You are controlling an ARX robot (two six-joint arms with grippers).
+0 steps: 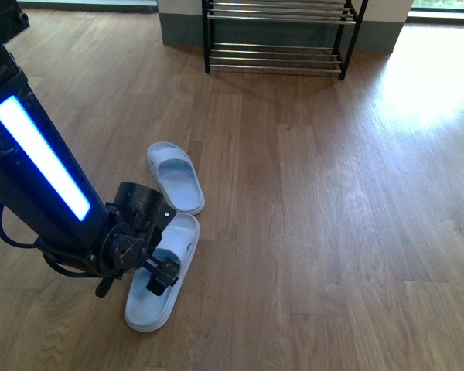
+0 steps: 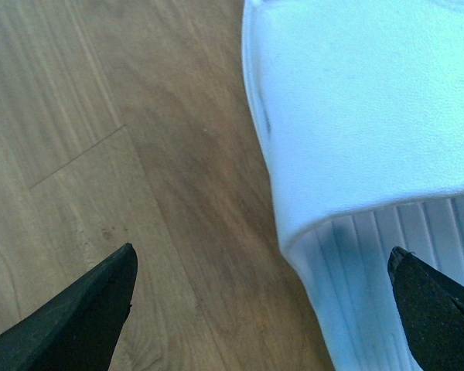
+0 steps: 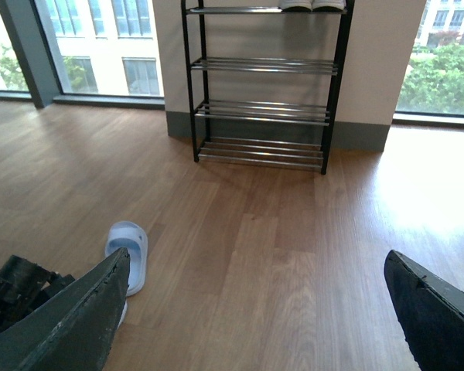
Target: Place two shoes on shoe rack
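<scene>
Left gripper (image 1: 156, 277) spread, empty, low over near slide (image 1: 148, 315); far slide (image 1: 175, 176) just beyond. Judgement: centre jaws across strap (image 2: 371, 100) before clenching. Right gripper (image 3: 247, 325) spread, empty. Shoe rack (image 1: 278, 58) far, well apart.

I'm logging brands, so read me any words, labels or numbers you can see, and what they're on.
No text can be read anywhere.
The near slide, far slide and shoe rack show no lettering.
The pale shoes on its top shelf are too small to tell.

Home-like room: wood floor (image 1: 332, 232), shoe rack (image 3: 263, 66), tall windows (image 3: 100, 39).
</scene>
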